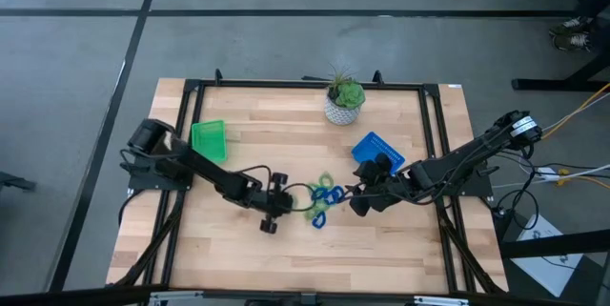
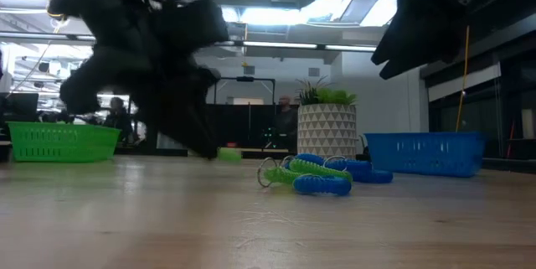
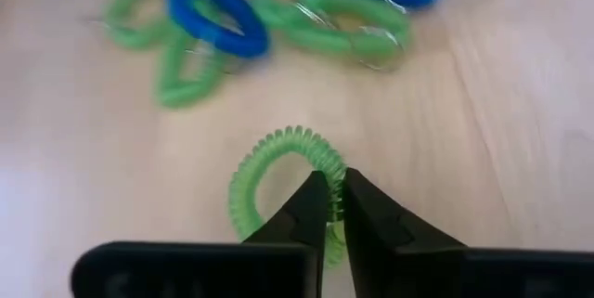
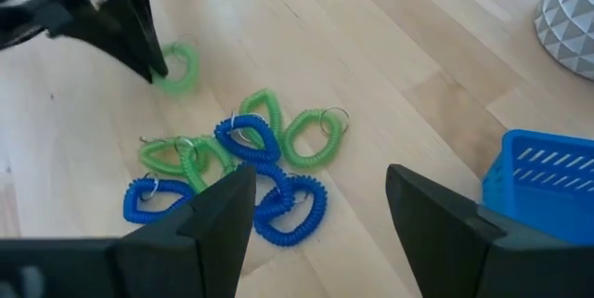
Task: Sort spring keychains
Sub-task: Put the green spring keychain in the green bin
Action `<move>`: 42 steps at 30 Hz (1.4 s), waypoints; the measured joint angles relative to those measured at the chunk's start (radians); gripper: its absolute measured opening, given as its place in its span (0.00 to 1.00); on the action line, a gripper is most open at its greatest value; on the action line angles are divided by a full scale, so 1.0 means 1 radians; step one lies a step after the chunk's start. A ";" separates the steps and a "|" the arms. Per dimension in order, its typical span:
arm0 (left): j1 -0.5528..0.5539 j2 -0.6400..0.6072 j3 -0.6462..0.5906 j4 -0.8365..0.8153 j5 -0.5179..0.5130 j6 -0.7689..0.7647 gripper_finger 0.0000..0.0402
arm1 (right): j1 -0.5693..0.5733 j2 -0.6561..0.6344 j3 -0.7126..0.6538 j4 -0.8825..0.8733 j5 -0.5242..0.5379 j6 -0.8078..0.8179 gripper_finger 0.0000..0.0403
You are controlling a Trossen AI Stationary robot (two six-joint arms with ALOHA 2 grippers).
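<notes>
One clip in hand: we saw the left gripper (image 3: 336, 191) pinched tight on a green keychain (image 3: 278, 163) that lay on the wood just apart from the pile
Pile: the other keychains (image 4: 232, 173), blue and green mixed, lay tangled at mid-table between the two arms; we counted about seven there
Green tray (image 1: 209, 140): sat toward the left arm's side of the table, and we could make out no clip in it
Blue tray (image 1: 373, 147): sat near the right arm, beside the plant pot (image 1: 343, 104); no clip showed in it either
Right gripper (image 4: 320, 210): hung above the pile with its fingers part open, holding nothing
Progress: we judged the sorting barely begun, with nearly every clip left to move
</notes>
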 joint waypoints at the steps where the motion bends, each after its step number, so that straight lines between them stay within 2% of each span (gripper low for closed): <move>1: -0.003 -0.014 0.001 -0.012 -0.019 -0.006 0.05 | 0.000 0.000 0.000 0.003 0.000 0.000 0.60; 9: -0.043 -0.147 0.002 -0.102 -0.137 -0.042 0.04 | 0.000 0.000 0.000 0.012 0.032 -0.004 0.60; 16: -0.103 -0.281 0.002 -0.202 -0.385 -0.114 0.05 | 0.000 0.000 0.000 0.014 0.079 0.001 0.60; 25: -0.148 -0.434 0.002 -0.314 -0.554 -0.240 0.05 | 0.000 0.000 0.000 0.014 0.031 -0.002 0.60; 29: -0.152 -0.472 0.002 -0.314 -0.596 -0.251 0.05 | 0.000 0.000 0.000 0.013 -0.029 0.013 0.60; 34: -0.148 -0.487 0.002 -0.314 -0.608 -0.254 0.05 | 0.017 0.000 0.001 -0.040 -0.192 -0.072 0.60; 37: -0.144 -0.488 0.002 -0.317 -0.610 -0.261 0.05 | 0.047 0.000 0.001 -0.062 -0.175 -0.081 0.60; 42: -0.144 -0.490 0.002 -0.376 -0.615 -0.307 0.05 | 0.109 -0.027 0.001 -0.083 -0.045 -0.116 0.60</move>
